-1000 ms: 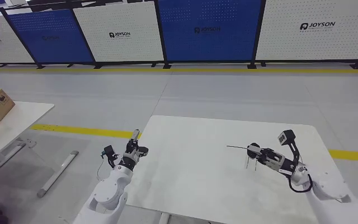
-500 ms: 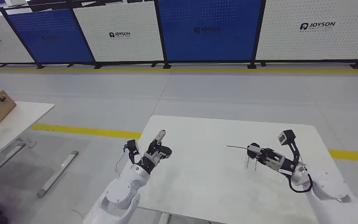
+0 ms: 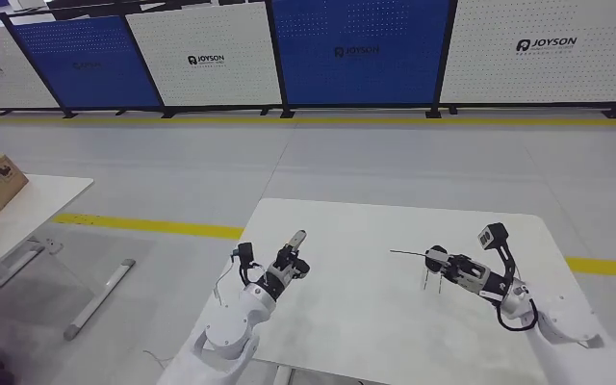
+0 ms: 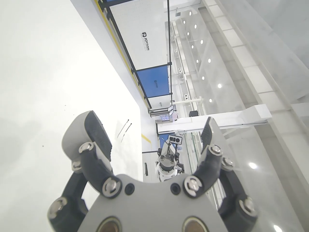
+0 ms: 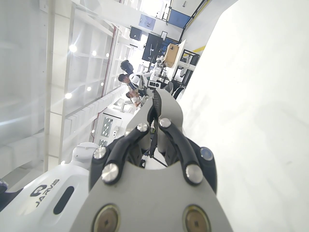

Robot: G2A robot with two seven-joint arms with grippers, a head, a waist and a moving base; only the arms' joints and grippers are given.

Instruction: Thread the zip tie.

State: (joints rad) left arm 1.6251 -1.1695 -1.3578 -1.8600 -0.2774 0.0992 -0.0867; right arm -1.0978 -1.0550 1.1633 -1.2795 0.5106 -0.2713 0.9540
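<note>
My right gripper (image 3: 433,258) hovers over the right part of the white table (image 3: 366,327), shut on a thin black zip tie (image 3: 409,254) that sticks out sideways toward the table's middle. In the right wrist view its fingers (image 5: 154,102) are pressed together. Two more zip ties (image 3: 433,279) lie side by side on the table just below that gripper; the left wrist view shows these zip ties (image 4: 124,130) far off. My left gripper (image 3: 296,246) is over the table's left edge, open and empty, with its pads (image 4: 97,131) wide apart.
A second white table (image 3: 38,207) with a cardboard box (image 3: 6,178) stands at the far left. Blue and white partition panels (image 3: 356,53) line the back. A yellow floor line (image 3: 144,225) runs behind the table.
My left arm has swung to the right, from outside the table's left edge to above it. The right arm and its zip tie have not moved.
</note>
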